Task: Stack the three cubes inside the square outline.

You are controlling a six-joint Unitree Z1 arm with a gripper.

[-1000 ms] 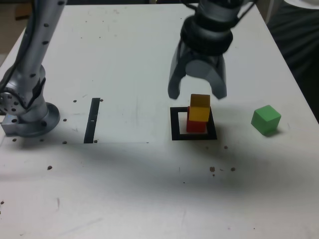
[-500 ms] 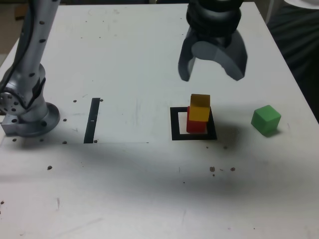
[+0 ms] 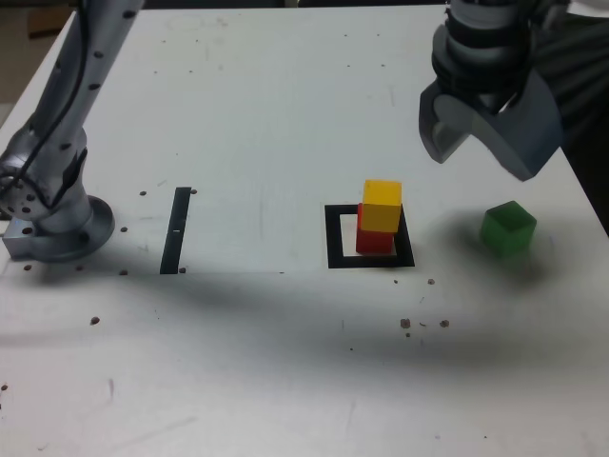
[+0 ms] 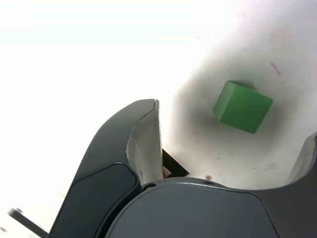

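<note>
At upper right of the exterior view, a dark-and-grey two-fingered gripper (image 3: 485,157) spread wide, nothing held, above and up-left of one matte green cube (image 3: 507,228), right of centre. Near centre, one matte yellow cube (image 3: 382,206) on one matte red cube (image 3: 375,238), within one thick black square outline with pale centre (image 3: 335,259). Left of centre, one narrow straight black strip (image 3: 176,230); far left, one grey round arm base (image 3: 67,233). Nothing stands between gripper and green cube. Count: three cubes, one outline, one strip.

Wrist view: two fingers wide apart, green cube right of centre, untouched; black outline partly hidden by gripper, bottom centre.
</note>
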